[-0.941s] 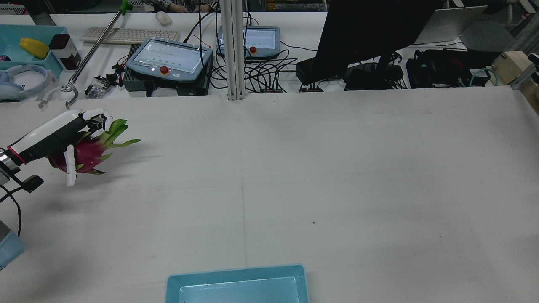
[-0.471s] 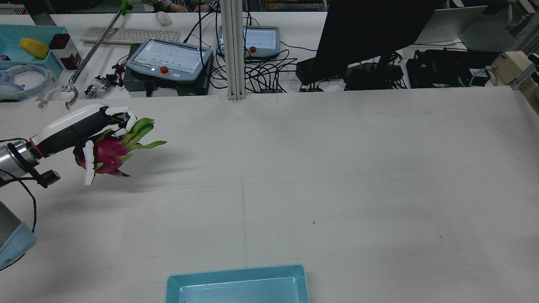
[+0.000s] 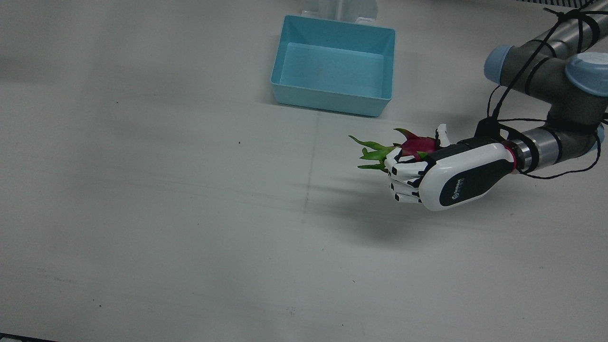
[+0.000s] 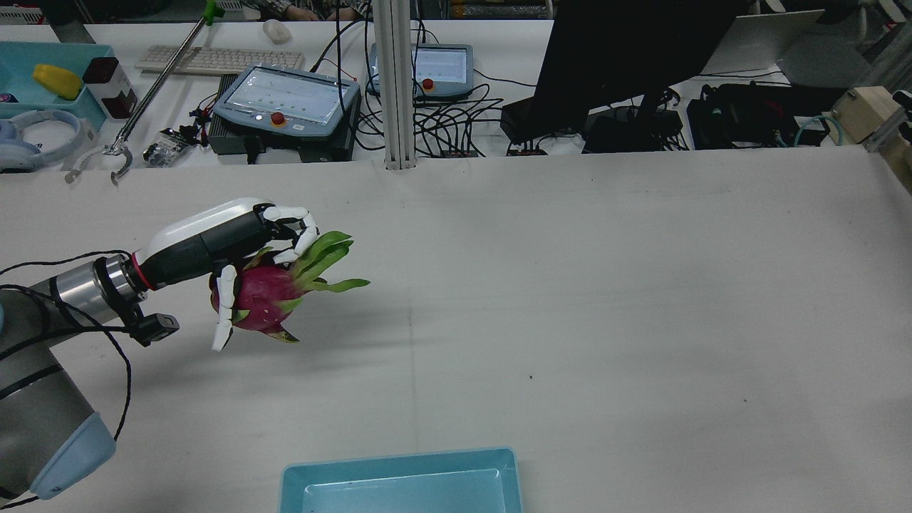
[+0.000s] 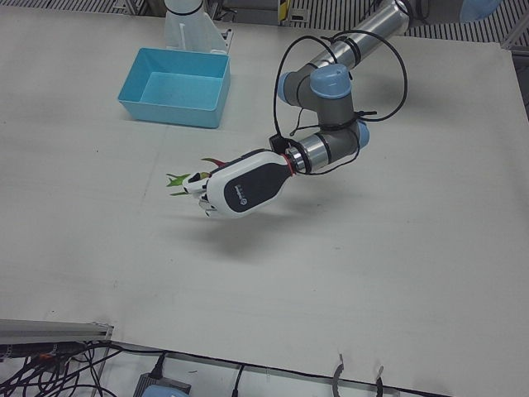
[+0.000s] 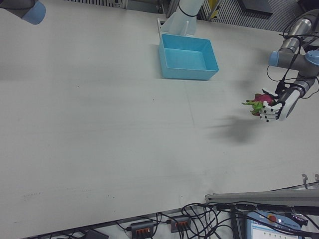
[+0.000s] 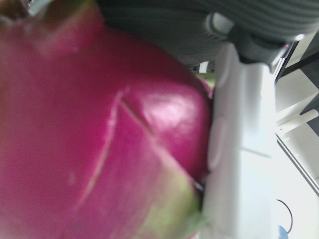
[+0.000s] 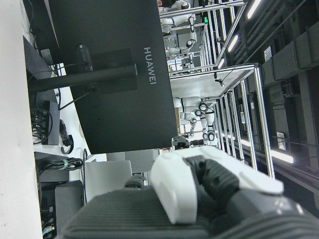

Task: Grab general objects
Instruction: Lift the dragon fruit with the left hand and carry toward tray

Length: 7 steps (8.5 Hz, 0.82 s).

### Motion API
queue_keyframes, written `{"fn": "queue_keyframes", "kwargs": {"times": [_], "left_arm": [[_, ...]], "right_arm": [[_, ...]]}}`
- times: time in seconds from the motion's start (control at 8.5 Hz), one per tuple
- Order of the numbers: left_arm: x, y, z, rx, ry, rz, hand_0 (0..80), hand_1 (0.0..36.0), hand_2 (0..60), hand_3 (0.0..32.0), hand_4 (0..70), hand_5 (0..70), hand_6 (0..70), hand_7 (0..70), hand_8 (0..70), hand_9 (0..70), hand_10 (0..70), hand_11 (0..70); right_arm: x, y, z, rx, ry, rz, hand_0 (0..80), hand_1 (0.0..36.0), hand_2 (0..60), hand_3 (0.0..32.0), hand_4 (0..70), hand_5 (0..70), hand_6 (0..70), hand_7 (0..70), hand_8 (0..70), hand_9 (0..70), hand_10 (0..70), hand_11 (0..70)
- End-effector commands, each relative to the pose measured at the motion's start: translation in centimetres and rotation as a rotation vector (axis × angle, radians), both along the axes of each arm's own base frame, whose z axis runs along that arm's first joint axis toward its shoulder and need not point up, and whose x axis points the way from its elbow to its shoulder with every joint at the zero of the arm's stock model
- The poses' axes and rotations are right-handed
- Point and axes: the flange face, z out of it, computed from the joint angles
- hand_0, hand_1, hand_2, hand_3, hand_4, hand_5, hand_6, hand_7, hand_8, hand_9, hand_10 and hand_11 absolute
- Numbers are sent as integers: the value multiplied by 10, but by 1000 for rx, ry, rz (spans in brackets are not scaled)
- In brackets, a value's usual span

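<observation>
My left hand [image 4: 228, 246] is clenched round the dragon fruit [image 4: 267, 292]: my fingers [image 4: 288, 221] curl over its far side where the green leaves begin, and one finger [image 4: 224, 303] lies down its near side, pressed to the pink skin. In my left hand view the fruit [image 7: 99, 134] fills nearly all the picture, with a white finger [image 7: 239, 149] tight against it. The fruit is off the table [image 4: 605, 285]; its shadow lies on the table beneath it. Its green leaf tips [image 3: 373, 154] stick out past my fingertips, pointing away from my wrist.

In the front view the back of my left hand [image 3: 446, 178] faces the camera and hides most of the fruit [image 3: 418, 144], so only its pink top and leaves show. My forearm and the grey arm [image 3: 546, 76] run back from the hand, with a black cable looped about them.

The landmark is the blue bin [image 3: 335, 64], which stands at the table's edge nearest my pedestals. The dragon fruit hangs well apart from the blue bin, farther out over the table and off to my left side of it. The left-front view shows the same: the hand [image 5: 240, 186] with the fruit [image 5: 194, 178] is out from the bin [image 5: 176, 87].

My right hand [image 8: 199, 184] shows only in its own view, and it is released. Behind it stands a black monitor [image 8: 104, 74].
</observation>
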Motion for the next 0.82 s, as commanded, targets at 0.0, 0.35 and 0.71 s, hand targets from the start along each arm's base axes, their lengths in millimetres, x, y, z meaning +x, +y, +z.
{"fn": "queue_keyframes", "kwargs": {"times": [0.0, 0.35, 0.71], "left_arm": [[122, 85, -117, 58, 86, 238, 800, 360, 600, 0, 135, 700, 640, 700, 700, 700, 681, 700], [179, 153, -162, 80, 129, 373, 800, 360, 600, 0, 153, 700, 654, 700, 700, 700, 661, 700], [176, 174, -161, 109, 169, 400, 800, 360, 600, 0, 163, 700, 666, 700, 700, 700, 657, 700]], "right_arm": [[0, 0, 0, 0, 2, -1, 0, 0, 0, 0, 0, 0, 0, 0, 0, 0, 0, 0], [0, 0, -1, 0, 2, -1, 0, 0, 0, 0, 0, 0, 0, 0, 0, 0, 0, 0], [0, 0, -1, 0, 2, 1, 0, 0, 0, 0, 0, 0, 0, 0, 0, 0, 0, 0]]}}
